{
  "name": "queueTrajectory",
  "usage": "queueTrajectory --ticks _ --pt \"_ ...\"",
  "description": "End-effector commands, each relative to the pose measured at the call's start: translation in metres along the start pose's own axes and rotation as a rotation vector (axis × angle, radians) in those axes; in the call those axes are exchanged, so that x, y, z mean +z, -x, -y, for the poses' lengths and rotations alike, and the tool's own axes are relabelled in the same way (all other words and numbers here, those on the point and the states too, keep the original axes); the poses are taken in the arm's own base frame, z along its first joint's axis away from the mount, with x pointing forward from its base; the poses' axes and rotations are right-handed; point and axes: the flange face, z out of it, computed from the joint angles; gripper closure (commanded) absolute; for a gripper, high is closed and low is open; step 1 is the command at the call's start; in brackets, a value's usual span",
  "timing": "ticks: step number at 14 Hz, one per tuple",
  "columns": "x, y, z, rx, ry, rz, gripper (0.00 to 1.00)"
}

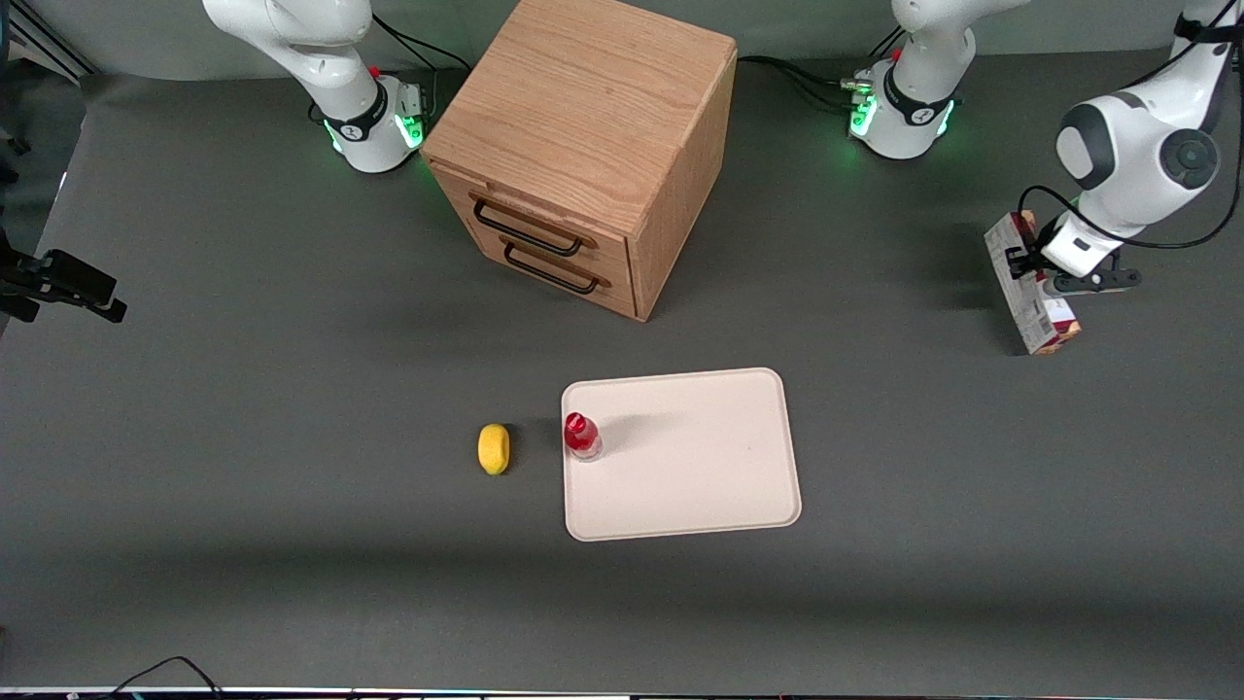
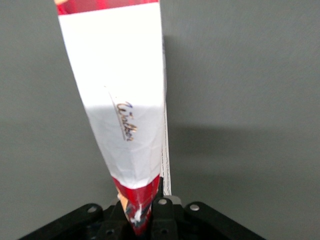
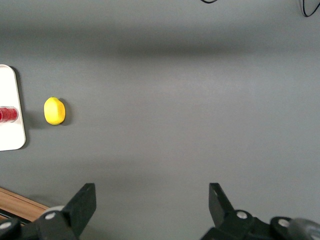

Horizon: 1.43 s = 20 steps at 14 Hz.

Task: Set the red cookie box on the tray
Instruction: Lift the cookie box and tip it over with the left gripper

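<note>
The left arm's pincer (image 1: 1022,264) was at the working arm's end of the worktop (image 1: 243,408), clamped on the box (image 1: 1020,282). It gripped the box across its narrow sides, about midway along its length. In the front view the box was tilted, with its printed grey side showing and its dark red face turned toward the arm; whether its low end touched the worktop cannot be told, though a shadow lay just beside it. From the wrist camera the box (image 2: 122,100) ran away from the pincer (image 2: 142,212), its white patch with a line of script filling most of the face and red print at both ends. The black fingers (image 2: 161,207) pressed its sides about midway along its length.

The tray (image 1: 700,467) lay flat near the middle of the worktop, well apart from the box and nearer the front camera than it. A small bottle (image 1: 581,435) with a red cap stood upright on the tray, close to the rim at the parked arm's end. A lemon (image 1: 494,448) lay on the worktop just beside that rim, off the tray. A wooden cabinet (image 1: 583,146) with two dark-handled drawers stood farther from the front camera than the tray.
</note>
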Motion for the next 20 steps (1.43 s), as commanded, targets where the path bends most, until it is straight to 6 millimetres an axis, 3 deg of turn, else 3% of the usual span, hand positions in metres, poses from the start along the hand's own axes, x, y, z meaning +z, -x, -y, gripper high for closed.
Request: queueTrajectory --ticks 1,6,9,11,13,16,20 --pt "-0.090 -0.024 -0.008 0.042 -0.025 0.002 1.00" --pt "-0.221 -0.069 -0.021 0.075 -0.046 0.036 1.00" --pt "-0.266 -0.081 -0.028 0.087 -0.044 0.052 1.00" --pt "-0.271 -0.092 -0.032 0.089 -0.036 0.050 1.00" --pt "-0.285 -0.110 -0.066 0.078 -0.042 0.021 1.00" --pt "-0.292 -0.130 -0.160 0.012 -0.056 0.004 1.00" --pt "-0.299 -0.155 -0.254 -0.027 -0.014 -0.028 1.00"
